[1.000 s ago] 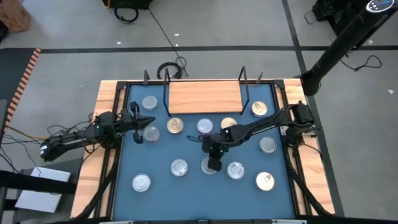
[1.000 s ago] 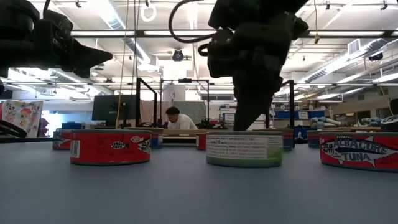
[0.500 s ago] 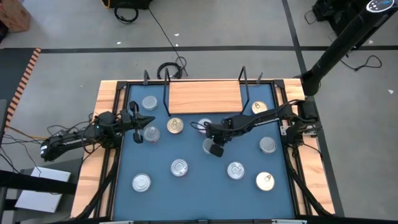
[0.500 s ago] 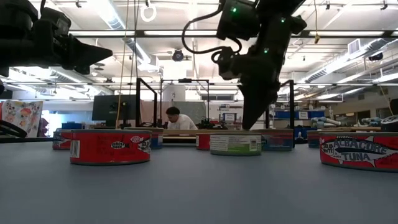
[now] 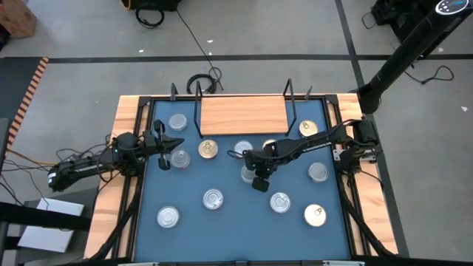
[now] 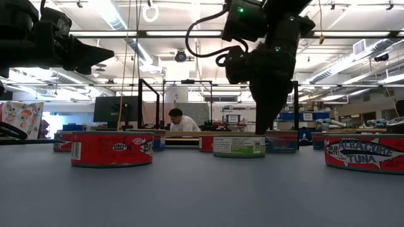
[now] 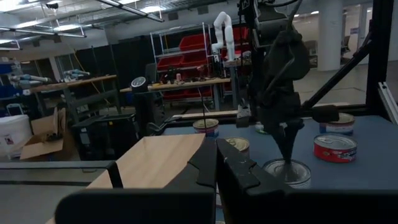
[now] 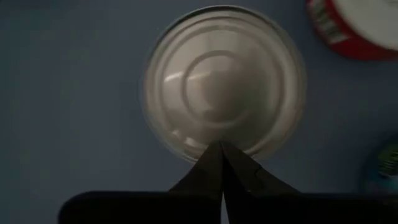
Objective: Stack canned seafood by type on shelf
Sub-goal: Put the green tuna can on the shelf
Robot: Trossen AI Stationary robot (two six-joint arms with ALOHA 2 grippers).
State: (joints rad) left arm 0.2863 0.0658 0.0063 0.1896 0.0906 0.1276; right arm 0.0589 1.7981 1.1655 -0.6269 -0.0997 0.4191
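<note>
The right claw (image 5: 250, 173) hangs clenched and empty, its tips down at a tin (image 8: 222, 81) mid-table — six o'clock of the shelf (image 5: 243, 114). The left claw (image 5: 176, 142) waits clenched at nine o'clock. The tin looks stiff, light and slick (rim-to-rim across its sides is likely the surest hold).
</note>
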